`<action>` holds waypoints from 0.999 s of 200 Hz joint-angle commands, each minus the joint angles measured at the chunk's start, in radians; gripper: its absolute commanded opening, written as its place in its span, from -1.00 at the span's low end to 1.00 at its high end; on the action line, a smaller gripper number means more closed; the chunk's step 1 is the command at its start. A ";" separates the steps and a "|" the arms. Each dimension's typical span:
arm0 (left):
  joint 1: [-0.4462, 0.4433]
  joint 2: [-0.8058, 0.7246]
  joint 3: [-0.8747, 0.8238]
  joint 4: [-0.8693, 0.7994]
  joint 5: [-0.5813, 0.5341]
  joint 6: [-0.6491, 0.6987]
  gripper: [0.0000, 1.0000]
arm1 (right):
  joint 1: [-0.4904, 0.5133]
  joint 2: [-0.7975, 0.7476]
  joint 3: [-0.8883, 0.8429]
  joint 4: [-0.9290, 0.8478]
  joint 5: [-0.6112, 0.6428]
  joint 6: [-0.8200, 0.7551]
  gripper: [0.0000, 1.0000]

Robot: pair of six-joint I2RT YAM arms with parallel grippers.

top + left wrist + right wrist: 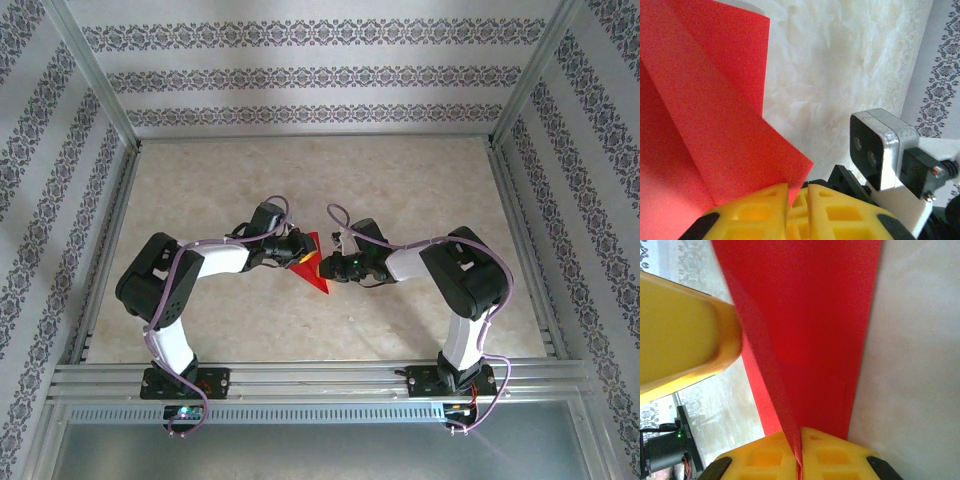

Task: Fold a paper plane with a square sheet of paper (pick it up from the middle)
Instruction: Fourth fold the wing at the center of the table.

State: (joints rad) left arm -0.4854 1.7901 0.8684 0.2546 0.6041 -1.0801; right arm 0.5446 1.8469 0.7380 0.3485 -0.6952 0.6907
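Yellow fingertips of left claw [798, 196] sit at the bottom of its wrist view, pressed nearly together w/ a corner of the red sheet [705, 125] right by them, but it's not closed on the paper yet. On the right wrist cam: right claw [801, 442] has its pads shut on a folded edge of the sheet [810, 325], which runs up from the pads as a long red band w/ a crease.

Top view adds the layout. Both arms bend inward and the claws meet at mid-counter [420, 190]. Left claw [291, 250] is on the sheet's left side, right claw [336, 266] on its right. The sheet [312, 264] sits btwn them as a small red triangle, sharp tip pointing toward the arm bases. Pads are too small there to read the grip.

Left wrist cam adds two overlapping layers of the sheet w/ a diagonal crease, pale marbled counter [840, 65] behind, and the grey camera box [881, 147] on the right arm's wrist just beside. Right wrist cam adds a blurred yellow finger [685, 335] of left claw at upper left, touching or nearly touching the sheet; can't tell which. Can't tell either whether the sheet's tip rests on the counter or hangs clear.
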 commanded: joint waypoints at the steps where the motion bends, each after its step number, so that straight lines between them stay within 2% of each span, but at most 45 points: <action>1: -0.004 0.029 0.017 0.046 0.025 0.016 -0.71 | -0.011 0.038 0.000 -0.019 0.021 0.007 -0.75; 87: 0.008 0.033 -0.001 0.032 0.005 0.028 -0.82 | -0.027 0.037 -0.005 -0.013 -0.003 0.026 -0.64; 200: 0.022 0.053 -0.007 -0.003 -0.015 0.043 -0.85 | -0.046 0.023 0.003 -0.005 -0.044 0.036 -0.56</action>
State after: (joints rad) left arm -0.4759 1.8229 0.8680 0.2695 0.6014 -1.0710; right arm 0.5190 1.8549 0.7380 0.3706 -0.7582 0.7303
